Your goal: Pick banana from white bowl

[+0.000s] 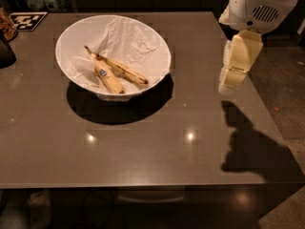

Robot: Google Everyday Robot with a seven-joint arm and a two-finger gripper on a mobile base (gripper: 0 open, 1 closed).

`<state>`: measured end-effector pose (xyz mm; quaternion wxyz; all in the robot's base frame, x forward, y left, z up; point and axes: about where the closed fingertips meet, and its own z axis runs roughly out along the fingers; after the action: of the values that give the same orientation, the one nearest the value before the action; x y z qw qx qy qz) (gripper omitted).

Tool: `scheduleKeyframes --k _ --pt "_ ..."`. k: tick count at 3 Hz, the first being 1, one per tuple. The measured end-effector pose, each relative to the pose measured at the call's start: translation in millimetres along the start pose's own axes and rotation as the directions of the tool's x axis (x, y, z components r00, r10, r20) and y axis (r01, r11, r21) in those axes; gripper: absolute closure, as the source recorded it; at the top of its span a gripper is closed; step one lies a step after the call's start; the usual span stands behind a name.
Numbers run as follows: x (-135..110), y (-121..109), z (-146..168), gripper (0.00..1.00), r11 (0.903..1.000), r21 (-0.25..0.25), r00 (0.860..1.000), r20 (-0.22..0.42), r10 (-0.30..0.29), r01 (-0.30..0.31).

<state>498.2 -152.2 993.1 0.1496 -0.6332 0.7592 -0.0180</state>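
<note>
The large white bowl [71,37], lined with crumpled white paper, stands on the far left part of the grey table. In it lies the long, slim speckled banana [123,70], running from upper left to lower right. A shorter, thicker banana with a small blue sticker [107,78] lies beside it, touching it on its near side. My gripper [232,79] hangs from the white arm above the table's right side, well to the right of the bowl and clear of it. It holds nothing that I can see.
A black-and-white marker tag [28,20] lies at the table's far left corner. A dark object [5,51] stands at the left edge. The table's right edge [267,113] runs just right of the gripper, with floor beyond.
</note>
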Motion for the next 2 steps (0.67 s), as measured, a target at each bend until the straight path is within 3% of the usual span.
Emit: scheduleKeyframes --k 1,2 --pt "-75 -48 22 0.0 0.9996 -0.027 0.996 0.092 0.002 0.0" --pt "-85 -54 20 0.0 1.0 -0.004 0.993 0.115 -0.008 0.008"
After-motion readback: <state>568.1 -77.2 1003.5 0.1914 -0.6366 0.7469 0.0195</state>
